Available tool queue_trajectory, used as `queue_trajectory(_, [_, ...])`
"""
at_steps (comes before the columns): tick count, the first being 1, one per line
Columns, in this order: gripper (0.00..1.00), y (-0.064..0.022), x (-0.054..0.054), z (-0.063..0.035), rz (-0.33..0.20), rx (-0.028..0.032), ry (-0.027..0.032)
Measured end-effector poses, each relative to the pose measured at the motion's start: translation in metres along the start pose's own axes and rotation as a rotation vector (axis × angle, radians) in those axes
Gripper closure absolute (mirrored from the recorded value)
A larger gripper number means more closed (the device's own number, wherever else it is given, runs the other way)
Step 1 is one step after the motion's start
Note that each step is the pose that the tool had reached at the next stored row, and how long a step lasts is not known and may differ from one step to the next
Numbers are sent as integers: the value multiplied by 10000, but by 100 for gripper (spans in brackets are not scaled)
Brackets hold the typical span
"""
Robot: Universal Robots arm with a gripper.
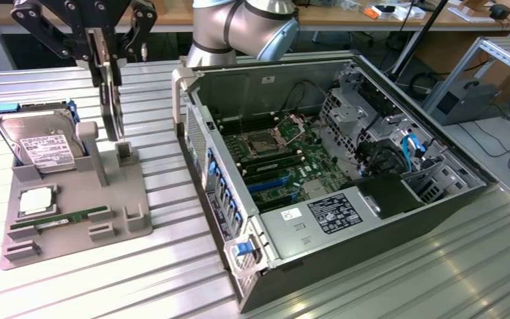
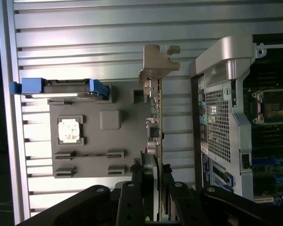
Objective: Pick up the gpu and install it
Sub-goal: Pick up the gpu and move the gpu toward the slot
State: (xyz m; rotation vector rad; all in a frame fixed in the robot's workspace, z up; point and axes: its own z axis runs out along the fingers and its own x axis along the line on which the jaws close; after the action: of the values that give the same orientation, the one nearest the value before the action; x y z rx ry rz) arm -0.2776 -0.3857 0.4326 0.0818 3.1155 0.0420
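Gripping the gpu [image 1: 111, 106] by its top edge, the gripper [image 1: 106, 60] has its jaws clamped on the card's two flat faces. The card hangs upright straight below it, with the silver bracket [image 2: 158, 59] at the end farthest from the gripper in the wrist view. Directly beneath sits the grey holder [image 1: 78, 199] on the tabletop [image 1: 175, 266]. The card's lower edge has cleared the holder's slot. The step in hand looks like the pick-up, with the install not yet begun. The open computer case [image 1: 264, 83] stands beside the gripper, apart from the card. Judging by this, the next move calls for a path clear of the holder's posts and a card kept upright.
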Motion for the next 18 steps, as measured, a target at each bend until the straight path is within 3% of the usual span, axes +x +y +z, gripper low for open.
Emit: queue_trajectory(18, [73,3,-3,-125,0,1,1])
